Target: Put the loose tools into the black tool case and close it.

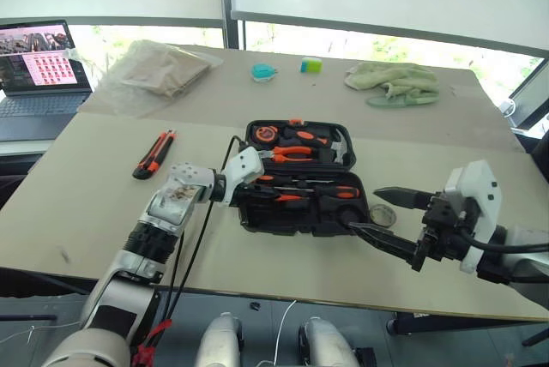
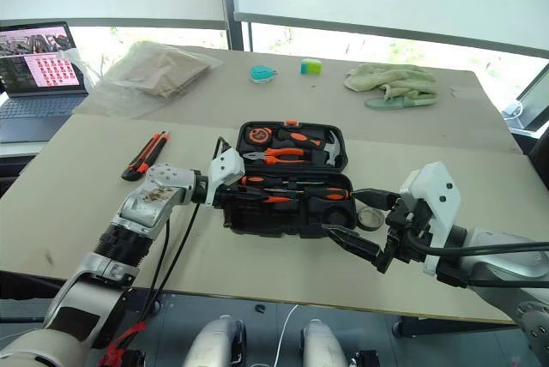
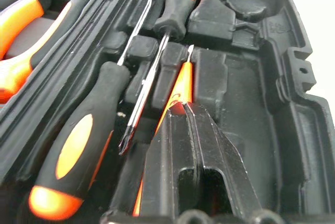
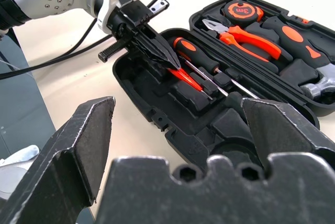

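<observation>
The case (image 1: 300,213) is laid open on the table (image 1: 77,204), lid flat behind the tray. Pliers (image 1: 292,153), tape measure (image 1: 265,134) and hammer (image 1: 341,149) are seated in the lid; three screwdrivers (image 3: 78,156) are laid in the tray. The left gripper (image 4: 165,59) is clenched, empty, by the small orange screwdriver (image 3: 180,85), low over the tray's recesses. The right gripper (image 1: 390,217) is spread wide, empty, beside the case's right end. A ring (image 1: 383,215) is seen just beside that end. The knife (image 1: 154,153) is left on the table, well apart to the left.
</observation>
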Tool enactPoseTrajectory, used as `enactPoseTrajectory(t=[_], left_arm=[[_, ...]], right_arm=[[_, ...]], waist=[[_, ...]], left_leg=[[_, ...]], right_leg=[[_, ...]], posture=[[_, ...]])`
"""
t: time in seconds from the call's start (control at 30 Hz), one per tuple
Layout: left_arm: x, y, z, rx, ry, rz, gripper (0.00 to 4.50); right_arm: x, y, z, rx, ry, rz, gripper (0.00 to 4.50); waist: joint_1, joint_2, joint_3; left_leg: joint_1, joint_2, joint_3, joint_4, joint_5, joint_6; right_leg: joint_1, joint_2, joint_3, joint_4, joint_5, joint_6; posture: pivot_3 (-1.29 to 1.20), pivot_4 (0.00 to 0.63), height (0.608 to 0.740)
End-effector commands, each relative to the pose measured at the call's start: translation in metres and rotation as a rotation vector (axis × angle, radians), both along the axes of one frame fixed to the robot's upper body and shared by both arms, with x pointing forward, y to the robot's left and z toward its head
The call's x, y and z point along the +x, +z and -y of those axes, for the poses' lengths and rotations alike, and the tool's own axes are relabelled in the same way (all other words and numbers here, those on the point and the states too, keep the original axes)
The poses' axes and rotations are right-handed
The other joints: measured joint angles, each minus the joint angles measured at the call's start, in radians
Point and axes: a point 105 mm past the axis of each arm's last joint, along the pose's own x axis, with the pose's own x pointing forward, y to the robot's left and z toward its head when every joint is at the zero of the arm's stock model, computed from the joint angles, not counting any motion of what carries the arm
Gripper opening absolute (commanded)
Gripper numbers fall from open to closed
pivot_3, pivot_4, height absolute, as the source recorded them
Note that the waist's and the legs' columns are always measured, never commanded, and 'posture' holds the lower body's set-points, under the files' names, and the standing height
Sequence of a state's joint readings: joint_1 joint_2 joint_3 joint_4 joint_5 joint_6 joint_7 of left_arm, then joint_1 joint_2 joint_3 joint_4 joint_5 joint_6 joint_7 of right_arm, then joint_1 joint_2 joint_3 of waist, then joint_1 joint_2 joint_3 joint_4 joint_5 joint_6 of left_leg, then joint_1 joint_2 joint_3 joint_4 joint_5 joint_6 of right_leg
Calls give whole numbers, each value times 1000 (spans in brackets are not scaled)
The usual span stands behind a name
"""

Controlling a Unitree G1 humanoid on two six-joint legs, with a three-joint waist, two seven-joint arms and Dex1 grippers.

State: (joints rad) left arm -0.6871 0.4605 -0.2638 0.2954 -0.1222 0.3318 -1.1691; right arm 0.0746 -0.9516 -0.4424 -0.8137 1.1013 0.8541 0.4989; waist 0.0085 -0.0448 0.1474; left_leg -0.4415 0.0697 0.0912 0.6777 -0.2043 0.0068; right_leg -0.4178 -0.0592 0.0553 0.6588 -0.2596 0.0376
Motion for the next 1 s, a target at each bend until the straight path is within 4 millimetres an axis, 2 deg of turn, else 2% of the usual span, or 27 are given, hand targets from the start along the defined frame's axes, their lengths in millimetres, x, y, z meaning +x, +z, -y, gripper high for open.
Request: enactPoseTrajectory(t=[0.03, 0.3, 0.47, 0.6, 0.67, 0.73, 0.83, 1.0], left_arm=[[-8, -22, -9, 88, -6, -23, 21], [-4, -25, -15, 108, 17, 21, 21], [4, 6, -14, -18, 59, 50, 21], [1, 38, -24, -113, 82, 82, 21], [-3, 53, -48, -150, 169, 86, 21], [-9, 60, -75, -154, 280, 101, 21], [-32, 64, -114, -163, 430, 110, 21], [-69, 67, -144, -158, 593, 111, 21]], right_arm=[[2, 8, -1, 24, -3, 50, 4500], [8, 9, -2, 33, -3, 50, 4500], [10, 8, -4, 33, 11, 55, 4500], [13, 5, -8, -2, 49, 67, 4500], [15, 9, -12, -1, 85, 88, 4500], [18, 14, -16, 11, 123, 104, 4500], [21, 18, -21, 22, 177, 107, 4500], [27, 16, -25, 11, 242, 96, 4500]], waist=[[0, 0, 0], [0, 2, -2], [0, 2, -2], [-5, 2, -1], [-13, 2, -1], [-26, 2, -1], [-33, 3, -1], [-16, 0, 0]], left_leg=[[0, 0, 0, 0, 0, 0], [1, 0, 0, 0, 0, 0], [2, 0, 1, 0, 0, 0], [1, 0, 0, 0, 0, 0], [0, 0, 0, 0, 0, 0], [0, 1, -3, -1, 0, 0], [1, 1, -4, -2, 0, 0], [1, 1, -3, -1, 0, 0]], right_leg=[[0, 0, 0, 0, 0, 0], [1, 0, 0, 0, 0, 0], [2, 0, 0, 0, 0, 0], [0, 0, 0, 0, 0, 0], [-2, 0, 0, 1, 0, 0], [-3, 0, 2, 2, 0, 0], [-3, 1, 2, 3, 0, -1], [-3, -1, 1, 3, 0, -1]], posture=[[0, 150, 740], [0, 150, 740], [0, 150, 740], [0, 150, 740], [0, 150, 740], [0, 150, 740], [0, 150, 740], [0, 150, 740]])
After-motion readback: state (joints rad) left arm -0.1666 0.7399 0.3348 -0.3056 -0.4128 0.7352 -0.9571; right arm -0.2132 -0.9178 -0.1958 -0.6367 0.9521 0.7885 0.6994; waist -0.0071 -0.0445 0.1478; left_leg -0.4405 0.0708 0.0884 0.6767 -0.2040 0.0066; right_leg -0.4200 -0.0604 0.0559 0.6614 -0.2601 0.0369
